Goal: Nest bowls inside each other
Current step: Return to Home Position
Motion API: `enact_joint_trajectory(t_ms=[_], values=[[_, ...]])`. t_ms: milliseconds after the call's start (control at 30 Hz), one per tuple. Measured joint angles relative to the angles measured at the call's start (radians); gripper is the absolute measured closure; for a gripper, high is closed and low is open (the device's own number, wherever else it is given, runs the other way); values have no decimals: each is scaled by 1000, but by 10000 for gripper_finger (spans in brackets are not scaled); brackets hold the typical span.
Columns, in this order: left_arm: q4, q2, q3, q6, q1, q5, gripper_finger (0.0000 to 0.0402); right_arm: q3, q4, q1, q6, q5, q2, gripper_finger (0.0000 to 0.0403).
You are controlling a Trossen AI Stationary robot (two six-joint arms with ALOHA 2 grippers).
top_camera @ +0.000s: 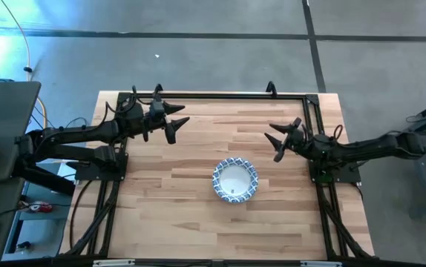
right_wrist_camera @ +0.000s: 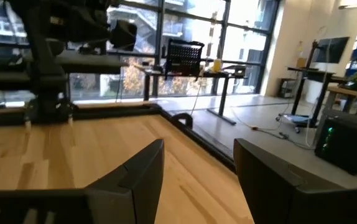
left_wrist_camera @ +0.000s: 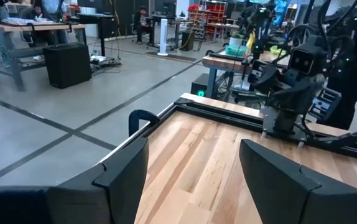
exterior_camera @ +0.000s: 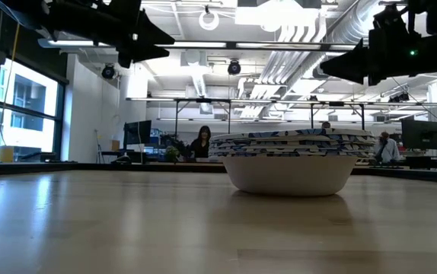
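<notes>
from above i see the nested bowls (top_camera: 235, 180) mid-desk (top_camera: 168, 222), between left gripper (top_camera: 177, 124) and right gripper (top_camera: 274, 141), the right one nearer. low view: both arms hang clear above the bowls. each wrist view shows fingers (left_wrist_camera: 122, 174) spread, holding nothing.

Open-plan lab or workshop hall. Bare white ducts (exterior_camera: 333, 34) under the ceiling, upper right of the low view; a person (exterior_camera: 203, 141) seated among desks, centre left. Grey concrete floor (top_camera: 198, 59), tall windows (right_wrist_camera: 142, 28), red racks (left_wrist_camera: 207, 14) at top centre.
</notes>
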Motion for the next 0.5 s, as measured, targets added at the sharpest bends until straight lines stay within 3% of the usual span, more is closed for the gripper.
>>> enact_joint_trajectory(t_ms=[500], values=[[33, 0, 0, -62, 0, -20, 161, 18, -433, -93, 128, -267, -267, 217]])
